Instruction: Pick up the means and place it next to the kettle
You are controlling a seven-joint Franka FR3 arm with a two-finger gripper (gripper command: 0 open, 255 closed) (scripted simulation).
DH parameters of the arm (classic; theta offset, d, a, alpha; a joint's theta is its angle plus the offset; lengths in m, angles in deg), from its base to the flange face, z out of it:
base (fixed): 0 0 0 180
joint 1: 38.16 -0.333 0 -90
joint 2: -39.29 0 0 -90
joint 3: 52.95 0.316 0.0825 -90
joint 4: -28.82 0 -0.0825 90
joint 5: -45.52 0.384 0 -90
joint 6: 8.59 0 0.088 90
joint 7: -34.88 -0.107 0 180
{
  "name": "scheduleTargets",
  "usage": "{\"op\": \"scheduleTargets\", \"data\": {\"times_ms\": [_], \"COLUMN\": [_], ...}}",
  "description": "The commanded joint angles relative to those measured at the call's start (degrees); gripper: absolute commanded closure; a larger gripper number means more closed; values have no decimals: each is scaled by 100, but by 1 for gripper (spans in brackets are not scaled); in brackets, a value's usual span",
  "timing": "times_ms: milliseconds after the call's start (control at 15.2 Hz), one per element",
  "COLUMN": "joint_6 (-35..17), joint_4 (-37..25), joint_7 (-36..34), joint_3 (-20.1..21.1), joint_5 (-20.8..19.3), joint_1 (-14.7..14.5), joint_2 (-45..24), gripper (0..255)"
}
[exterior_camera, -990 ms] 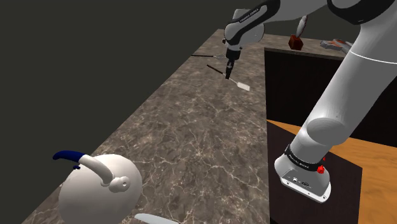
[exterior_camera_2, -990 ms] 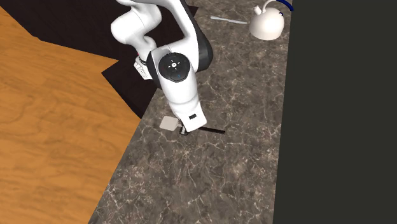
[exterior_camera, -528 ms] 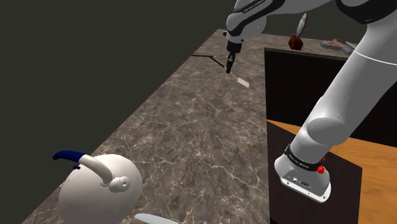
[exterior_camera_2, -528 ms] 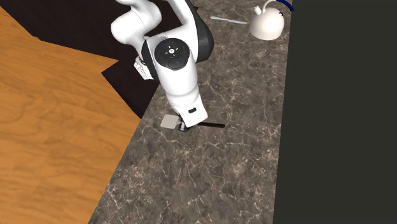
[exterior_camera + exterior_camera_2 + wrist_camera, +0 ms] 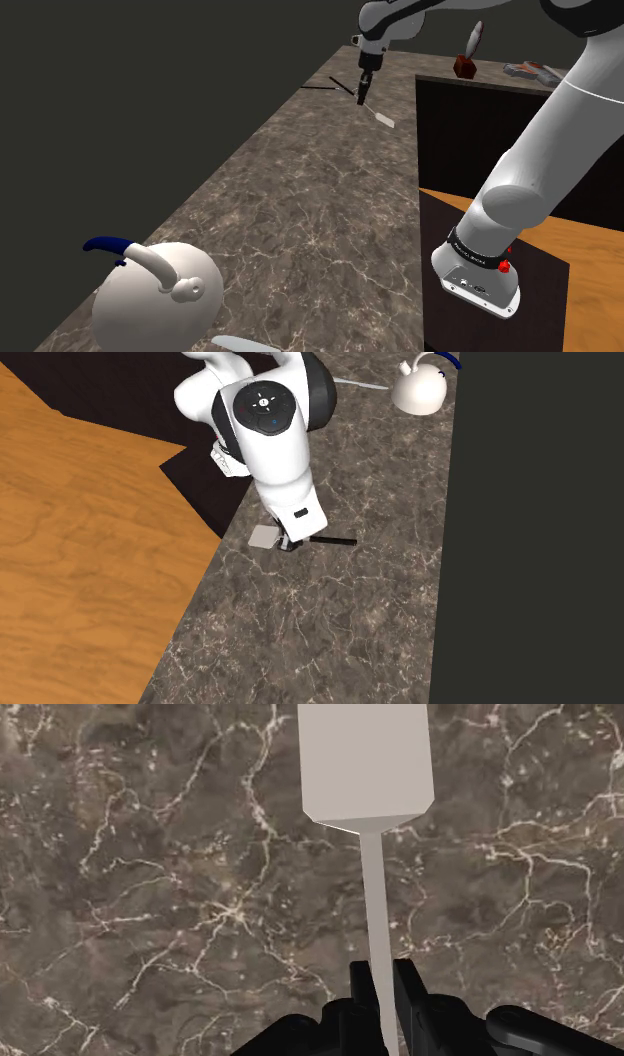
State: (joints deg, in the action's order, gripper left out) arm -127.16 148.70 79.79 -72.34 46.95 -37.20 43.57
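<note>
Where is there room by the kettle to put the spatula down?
The long stretch of counter between the kettle and the spatula in the pincer is bare, right up to the dark wall. It is crowded beside the kettle's spout, where a pale blade lies close.

Soft, even simulator light, kept rather dim in the shoulder view.

The white arm is shaded smoothly from white into grey around its rounded links, and the same gentle falloff is seen on the kettle. The wall is rendered as one flat dark tone. In the second exterior view the wooden floor is lit warmly and brightly. In the wrist view the marbled countertop is lit evenly, and the spatula is shown as flat pale grey.
</note>
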Motion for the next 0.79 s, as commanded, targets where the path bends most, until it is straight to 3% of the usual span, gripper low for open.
{"op": "scheduleTargets", "data": {"times_ms": [0,726], "joint_6": [180,1015], "joint_4": [-133,-832], "joint_7": [-20,-90], "joint_3": [5,29], "joint_5": [-20,-77], "joint_1": [-1,-10], "joint_2": [47,193], "gripper": [255,255]}}
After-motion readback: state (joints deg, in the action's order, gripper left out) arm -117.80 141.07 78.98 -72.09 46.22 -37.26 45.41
